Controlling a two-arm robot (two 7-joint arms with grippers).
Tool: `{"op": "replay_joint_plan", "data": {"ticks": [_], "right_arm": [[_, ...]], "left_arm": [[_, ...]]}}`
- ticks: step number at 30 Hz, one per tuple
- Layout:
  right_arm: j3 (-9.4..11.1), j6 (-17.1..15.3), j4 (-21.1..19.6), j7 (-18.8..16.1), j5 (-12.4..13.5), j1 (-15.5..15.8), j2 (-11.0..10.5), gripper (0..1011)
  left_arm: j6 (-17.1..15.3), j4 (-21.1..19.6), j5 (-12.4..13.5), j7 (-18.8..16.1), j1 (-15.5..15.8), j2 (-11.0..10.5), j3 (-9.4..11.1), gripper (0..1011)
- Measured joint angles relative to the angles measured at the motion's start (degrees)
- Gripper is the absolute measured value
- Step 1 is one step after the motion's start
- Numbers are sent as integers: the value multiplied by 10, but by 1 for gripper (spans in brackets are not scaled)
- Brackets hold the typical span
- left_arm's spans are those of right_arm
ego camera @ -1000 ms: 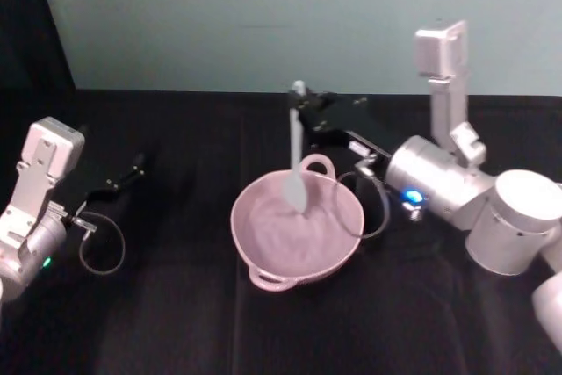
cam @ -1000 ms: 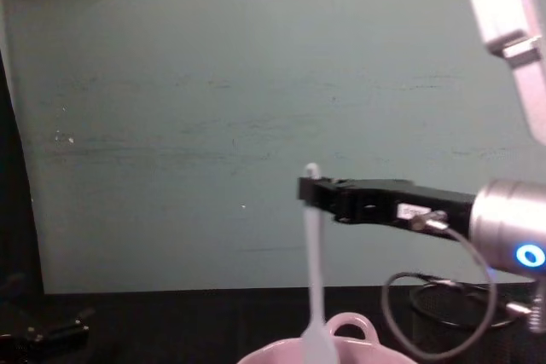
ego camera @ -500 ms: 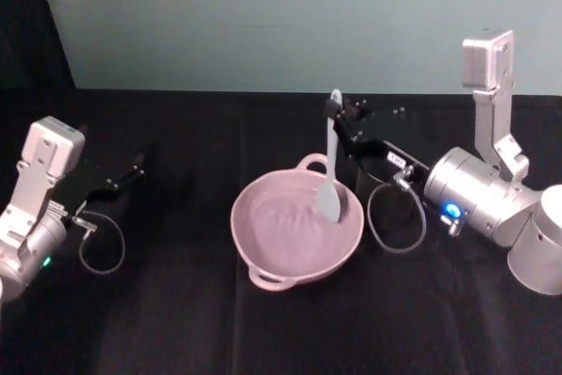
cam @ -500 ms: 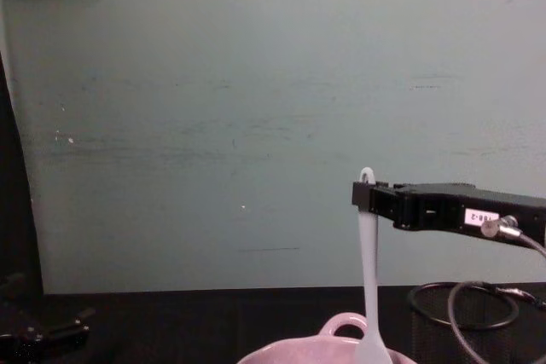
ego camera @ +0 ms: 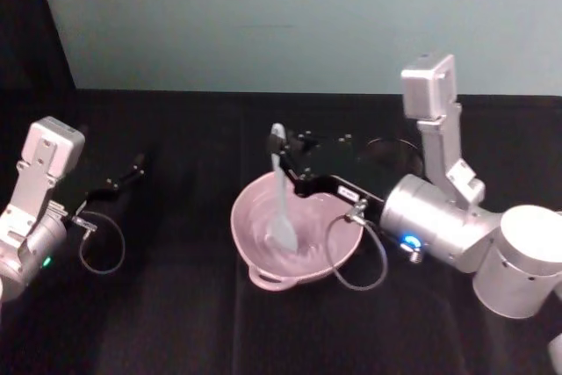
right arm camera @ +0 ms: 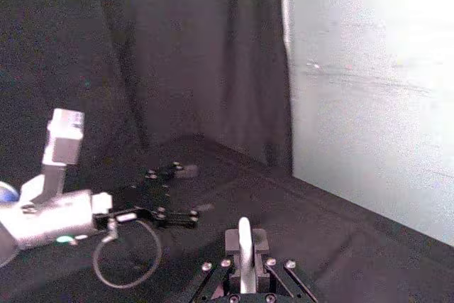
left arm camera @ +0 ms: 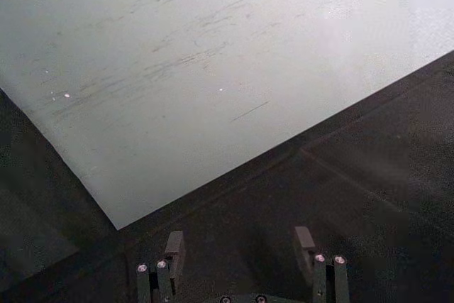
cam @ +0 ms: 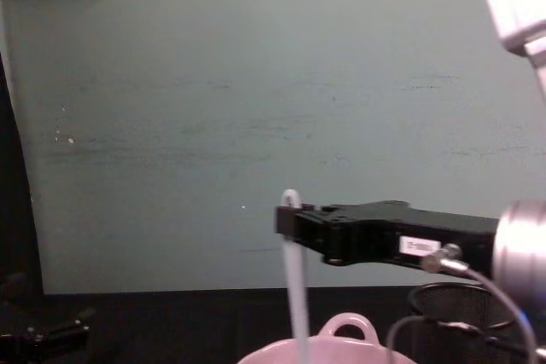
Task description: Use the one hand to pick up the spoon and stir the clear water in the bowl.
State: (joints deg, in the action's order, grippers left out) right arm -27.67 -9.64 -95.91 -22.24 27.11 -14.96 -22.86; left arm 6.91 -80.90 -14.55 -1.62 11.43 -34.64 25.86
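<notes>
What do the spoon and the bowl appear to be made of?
Spoon: probably plastic, with a dull white finish; it is slim, flat and one even colour. Bowl: smooth pale pink with a slight sheen; it could be ceramic or plastic, the look leaves that open.

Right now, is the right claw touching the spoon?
Touching. The right wrist view shows the spoon handle pinched inside the right claw; the chest view also shows the claw clamped on the handle's top end.
</notes>
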Motion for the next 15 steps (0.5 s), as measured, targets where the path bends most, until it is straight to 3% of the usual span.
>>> {"op": "replay_joint_plan", "data": {"ticks": [8, 15], "right_arm": [[-24, 0, 28, -12, -8, -29, 28, 113], [-20, 12, 83, -16, -1, -56, 49, 113]], "left_arm": [[0, 0, 0, 0, 0, 0, 0, 1011], [0, 0, 0, 0, 0, 0, 0, 1011]]}}
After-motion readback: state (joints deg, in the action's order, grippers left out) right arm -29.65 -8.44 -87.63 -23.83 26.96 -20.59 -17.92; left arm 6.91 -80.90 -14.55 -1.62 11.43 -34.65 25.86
